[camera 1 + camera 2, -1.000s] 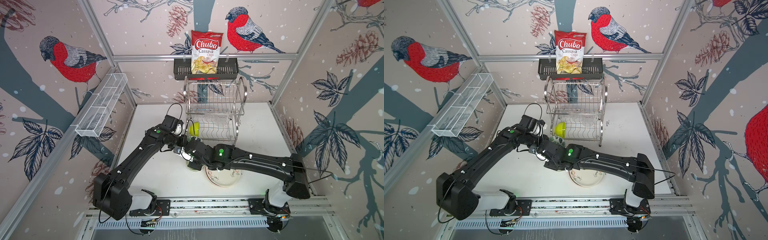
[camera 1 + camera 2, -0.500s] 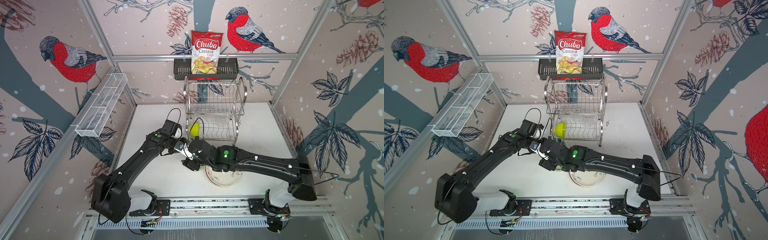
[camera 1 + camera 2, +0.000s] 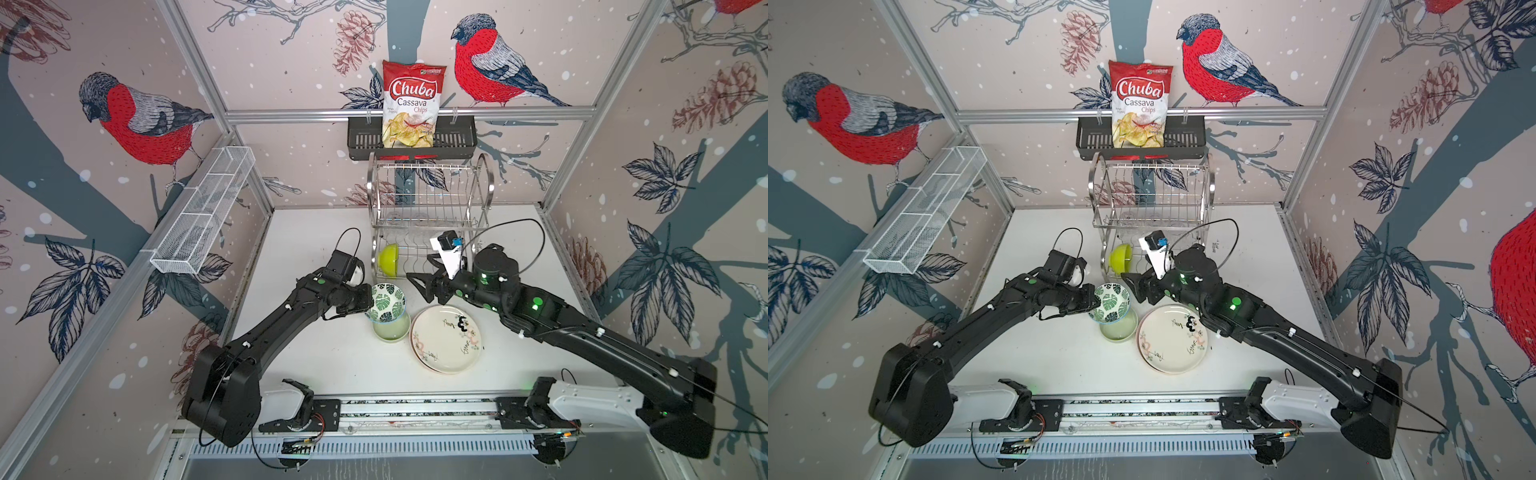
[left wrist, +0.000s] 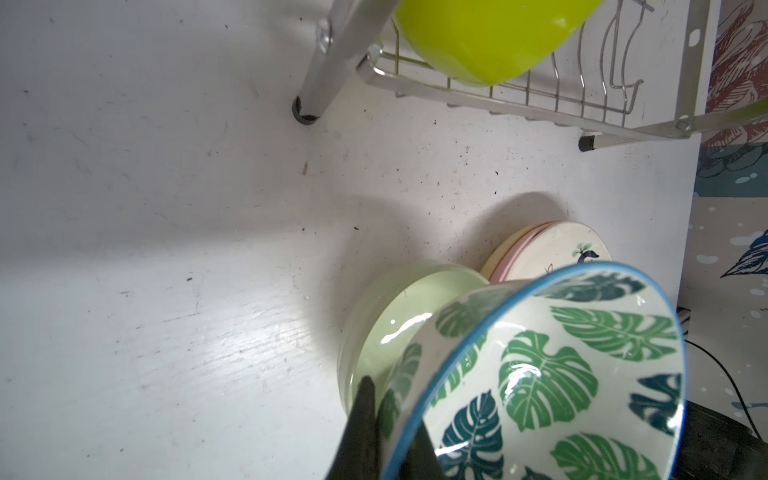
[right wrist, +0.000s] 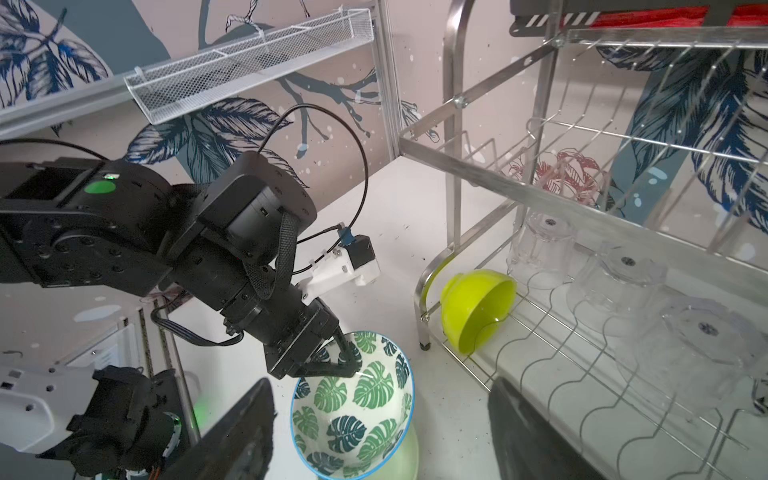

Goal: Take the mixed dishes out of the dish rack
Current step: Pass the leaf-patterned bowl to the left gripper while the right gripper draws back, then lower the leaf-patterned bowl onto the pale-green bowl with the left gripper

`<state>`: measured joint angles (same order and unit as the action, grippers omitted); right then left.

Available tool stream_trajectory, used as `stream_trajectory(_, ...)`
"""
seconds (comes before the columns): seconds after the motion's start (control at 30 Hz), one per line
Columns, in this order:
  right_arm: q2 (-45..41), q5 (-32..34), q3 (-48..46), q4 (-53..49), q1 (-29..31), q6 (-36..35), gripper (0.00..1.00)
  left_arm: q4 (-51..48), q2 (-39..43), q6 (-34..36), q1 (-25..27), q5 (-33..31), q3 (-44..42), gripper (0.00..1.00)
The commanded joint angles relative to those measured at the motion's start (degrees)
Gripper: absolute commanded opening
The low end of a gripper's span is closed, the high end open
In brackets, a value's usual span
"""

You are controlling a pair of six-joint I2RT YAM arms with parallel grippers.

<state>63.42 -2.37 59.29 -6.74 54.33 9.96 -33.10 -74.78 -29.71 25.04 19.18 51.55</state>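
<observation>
- The dish rack (image 3: 428, 191) stands at the back of the white table (image 3: 311, 232), its upper tier bare.
- The right gripper (image 3: 426, 272) hangs just in front of the rack's lower tier, jaws spread wide with nothing between them.
- The left gripper (image 5: 347, 363) is clamped tight on the rim of the leaf-print bowl (image 3: 387, 303).
- The plates sit stacked on the table in front of the rack. The cream doodled plate (image 3: 446, 338) is on top, and pink and tan edges (image 4: 519, 249) peek out beneath it.
- The pale green bowl (image 3: 392, 330) rests on the table just beside the plates.
- The leaf-print bowl is tilted right over the pale green bowl; I can't tell whether they touch.
- The lime bowl (image 3: 388, 259) lies on its side at the left end of the rack's lower tier.
- Three clear tumblers (image 5: 619, 286) stand upside down in a row on that same tier, next to the lime bowl.
</observation>
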Motion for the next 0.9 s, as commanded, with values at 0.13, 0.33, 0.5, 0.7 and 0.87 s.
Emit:
stream_trajectory(0.13,-1.56,-3.52,-3.05,2.23,-2.12,4.89,0.82,4.09,-1.95,-0.08,0.27,-0.13,0.17,0.0)
stream_trajectory(0.33,-2.27,-4.08,-4.09,2.26,-3.41,4.96,0.82,4.58,-4.5,0.1,0.45,-0.28,0.17,0.0)
stream_trajectory(0.5,-2.51,-5.1,-5.27,3.1,-4.36,5.62,0.82,4.94,-7.0,0.21,0.53,-0.18,0.09,0.0)
stream_trajectory(0.7,-2.95,-5.21,-5.9,2.93,-4.95,5.95,0.82,5.82,-8.56,0.37,0.54,0.05,0.04,0.0)
stream_trajectory(0.87,-3.0,-5.19,-6.19,2.95,-5.45,6.06,0.82,5.85,-9.15,0.45,0.63,0.19,0.11,0.0)
